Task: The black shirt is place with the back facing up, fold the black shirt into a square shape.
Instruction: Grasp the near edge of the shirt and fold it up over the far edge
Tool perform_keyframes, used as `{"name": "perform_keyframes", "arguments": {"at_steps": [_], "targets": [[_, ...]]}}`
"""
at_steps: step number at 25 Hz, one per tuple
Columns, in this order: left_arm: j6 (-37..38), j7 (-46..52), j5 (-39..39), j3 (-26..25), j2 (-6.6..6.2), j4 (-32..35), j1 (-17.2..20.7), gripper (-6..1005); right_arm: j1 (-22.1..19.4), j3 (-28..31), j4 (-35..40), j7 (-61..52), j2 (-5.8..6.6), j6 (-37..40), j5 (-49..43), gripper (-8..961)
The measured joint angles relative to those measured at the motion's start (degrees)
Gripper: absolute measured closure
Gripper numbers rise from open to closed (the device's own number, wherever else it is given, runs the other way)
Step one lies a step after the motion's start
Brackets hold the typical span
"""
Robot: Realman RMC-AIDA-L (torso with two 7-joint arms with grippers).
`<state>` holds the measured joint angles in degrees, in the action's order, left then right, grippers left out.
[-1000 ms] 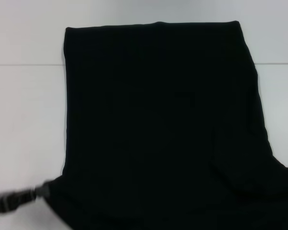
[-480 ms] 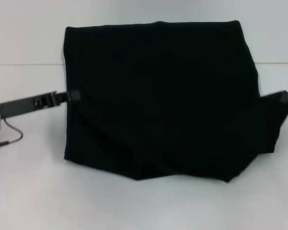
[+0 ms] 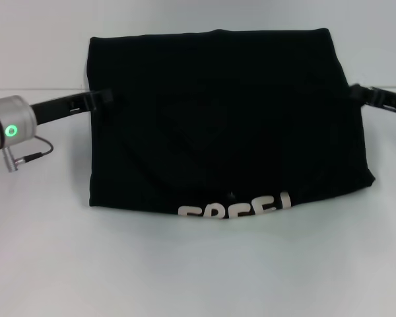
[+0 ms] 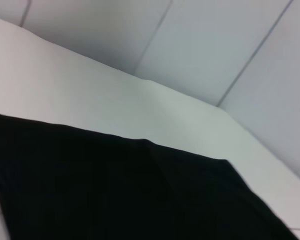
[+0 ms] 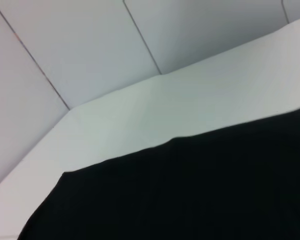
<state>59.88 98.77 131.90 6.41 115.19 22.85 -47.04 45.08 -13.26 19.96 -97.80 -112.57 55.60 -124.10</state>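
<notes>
Head view shows the black shirt lying on the white table, folded over on itself into a broad rectangle, with part of a white printed word showing along its near edge. The left gripper meets the shirt's left edge about halfway up the cloth; the right gripper meets the right edge at a similar height. Both appear to be pinching the fabric, though dark fingers against dark cloth make the grip hard to confirm, so I cannot tell for certain. Each wrist view shows only black cloth over the table, with a panelled wall behind.
</notes>
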Motion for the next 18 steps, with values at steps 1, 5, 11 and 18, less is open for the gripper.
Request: {"name": "perform_keyframes", "arguments": {"at_steps": [1,5,11,18], "targets": [[-2.0,-0.5,-0.2,0.2,0.15,-0.4,-0.6,979,1.1,-0.1,-0.2,-0.1,-0.38,-2.0,0.0,924],[-7.6,-3.0,-1.9,0.5,1.03,-1.1,-2.2,980,4.2,-0.4,-0.4,-0.2,-1.15,-8.1,0.2,924],[-13.1,-7.9,-7.1,0.5,1.48,-1.6,-4.0,980,7.7,-0.9,-0.6,-0.3,-1.15,-13.9,0.5,923],[-15.6,-9.4,-8.0,1.0,1.48,-3.9,-4.6,979,8.1,-1.4,-3.4,-0.1,-1.27,-19.3,1.1,921]]}}
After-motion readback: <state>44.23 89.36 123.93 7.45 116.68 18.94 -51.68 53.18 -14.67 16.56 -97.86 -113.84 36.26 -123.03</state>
